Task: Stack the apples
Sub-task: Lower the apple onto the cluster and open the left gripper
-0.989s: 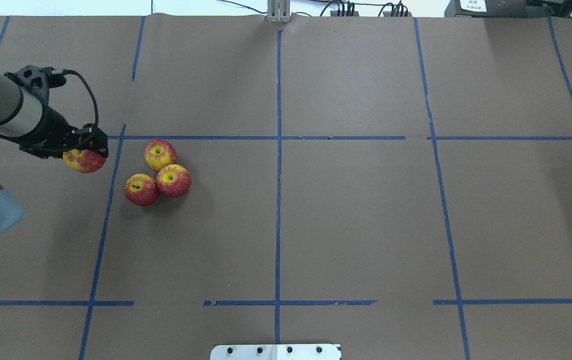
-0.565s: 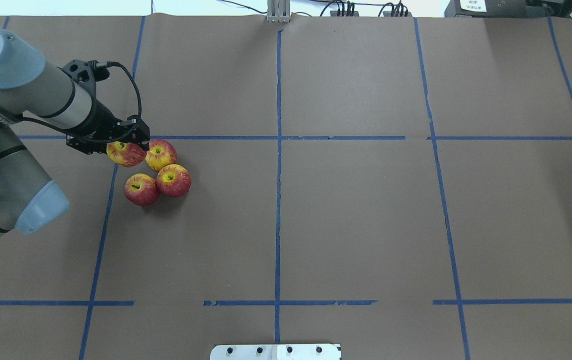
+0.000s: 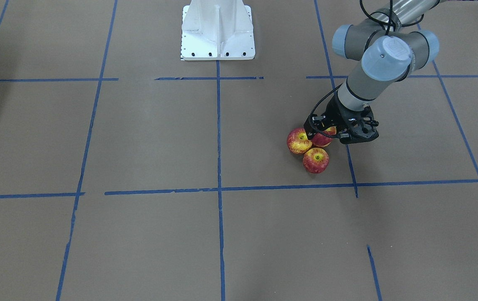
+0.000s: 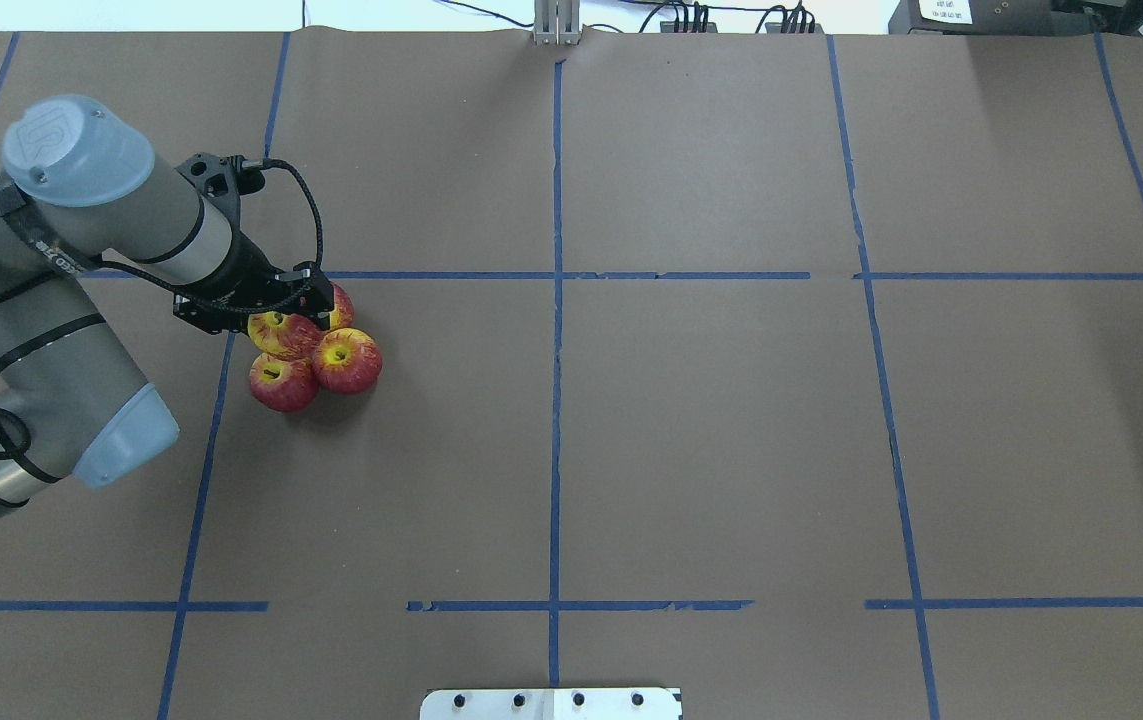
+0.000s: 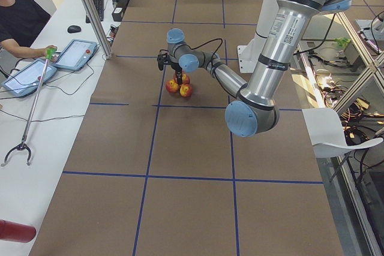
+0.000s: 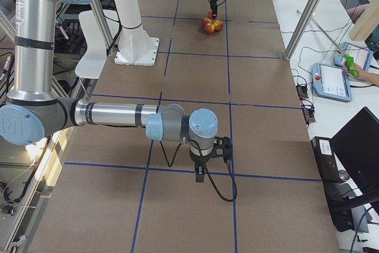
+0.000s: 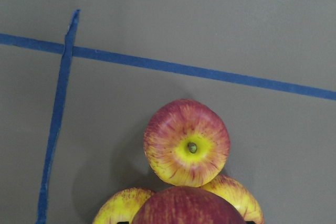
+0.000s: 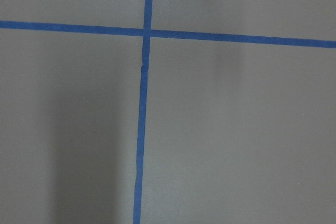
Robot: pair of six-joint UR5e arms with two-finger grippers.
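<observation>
Three apples lie touching in a cluster on the brown table: one in front (image 4: 281, 385), one to its right (image 4: 349, 362) and one behind (image 4: 339, 303), half hidden by the gripper. My left gripper (image 4: 283, 322) is shut on a fourth apple (image 4: 281, 336) and holds it right over the middle of the cluster. In the left wrist view the held, darker red apple (image 7: 186, 207) fills the bottom edge above the three others (image 7: 187, 142). In the front-facing view the held apple (image 3: 322, 139) sits between the fingers. My right gripper (image 6: 205, 169) shows only in the exterior right view; I cannot tell if it is open.
Blue tape lines (image 4: 556, 275) divide the table into squares. The white robot base plate (image 3: 218, 29) stands at the near middle edge. Operators' tablets (image 5: 75, 54) and a grabber stick lie on the side bench beyond the table's far long edge.
My left arm has moved right with the apple in its grip, from left of the cluster to right above it. The three apples on the table have not moved.
</observation>
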